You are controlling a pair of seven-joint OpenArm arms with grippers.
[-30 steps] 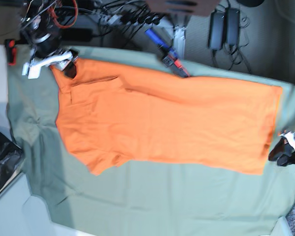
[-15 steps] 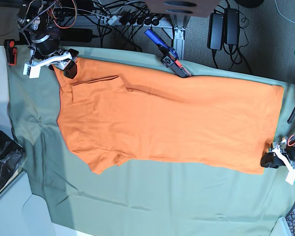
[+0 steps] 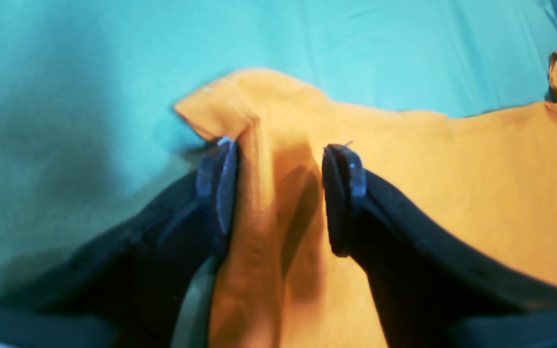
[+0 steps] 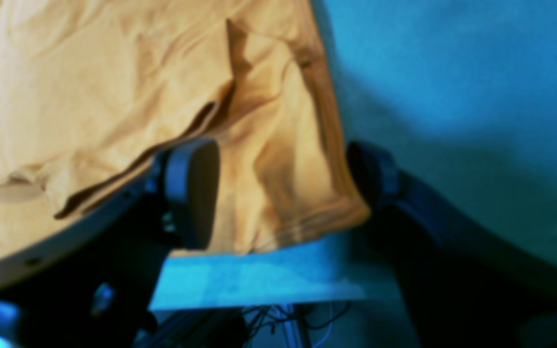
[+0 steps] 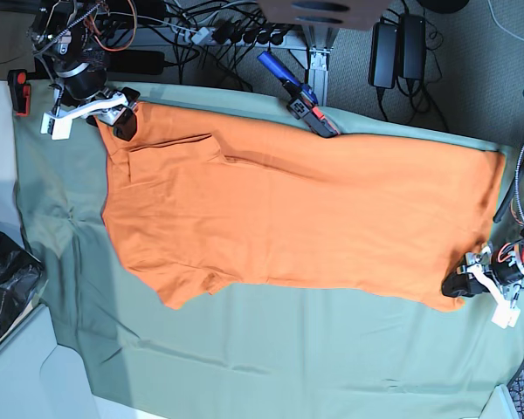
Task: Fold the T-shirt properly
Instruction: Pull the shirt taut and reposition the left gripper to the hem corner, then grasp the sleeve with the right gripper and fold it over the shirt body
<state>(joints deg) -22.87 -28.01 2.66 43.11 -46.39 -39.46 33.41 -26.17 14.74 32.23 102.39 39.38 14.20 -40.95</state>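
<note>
Green cloth point(image 5: 244, 349) bears T-shirt point(image 5: 297, 209); corners lie between both gaping tools (left point(image 3: 278, 193), right point(image 4: 283, 193)).

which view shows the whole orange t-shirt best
The base view: the T-shirt lies spread nearly whole on the green cloth. The left wrist view shows only a corner between the open left gripper; the right wrist view only a blurred corner at the right gripper.

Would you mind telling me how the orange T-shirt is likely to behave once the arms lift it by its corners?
The T-shirt is probably floppy: its corner buckles into a ridge between the left gripper's open jaws. It will likely sag in the middle, given how long it spreads over the green cloth. It looks light, as thin folds bunch at the right gripper.
</note>
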